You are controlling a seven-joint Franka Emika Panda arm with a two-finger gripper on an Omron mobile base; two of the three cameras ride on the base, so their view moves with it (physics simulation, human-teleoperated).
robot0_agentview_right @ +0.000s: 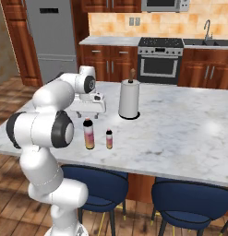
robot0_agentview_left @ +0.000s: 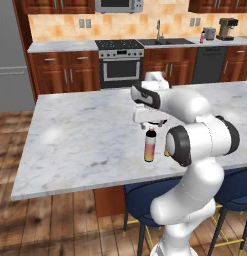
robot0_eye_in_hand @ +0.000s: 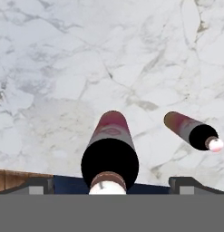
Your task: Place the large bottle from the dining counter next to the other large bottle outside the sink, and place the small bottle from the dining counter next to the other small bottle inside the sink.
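The two-finger gripper (robot0_eye_in_hand: pixel 109 185) hangs directly above the large bottle (robot0_eye_in_hand: pixel 110 152), a tall cylinder banded pink, orange and yellow with a dark shoulder and a pale cap. Its dark fingertips (robot0_eye_in_hand: pixel 40 185) stand at full spread, one on each side of the bottle top, with nothing between them. Nothing is held. The spread is wide because the bottle body is broad; this placement suggests a descent to straddle it.

In the left base view the gripper (robot0_agentview_left: pixel 151 125) sits just over the cap of the large bottle (robot0_agentview_left: pixel 150 145), apart from it. The bottle stands upright near the front edge of the white marble dining counter (robot0_agentview_left: pixel 75 135), within easy reach of the arm.

Just beside it stands the small bottle (robot0_eye_in_hand: pixel 190 130), a slim cylinder with the same colour banding and a pale cap. In the right base view the small bottle (robot0_agentview_right: pixel 109 138) is upright, close to the large bottle (robot0_agentview_right: pixel 89 133) but not touching. Judgement: the narrow gap leaves little room for one finger, so a careless descent could tip the small bottle.

Farther back on the counter stands a white paper towel roll on a dark base (robot0_agentview_right: pixel 129 99), well apart from both bottles.

Across the kitchen, the steel sink with tall faucet (robot0_agentview_left: pixel 162 41) marks the destination. A large reddish bottle (robot0_agentview_left: pixel 202 36) stands outside the basin. Neither task bottle has been moved yet.
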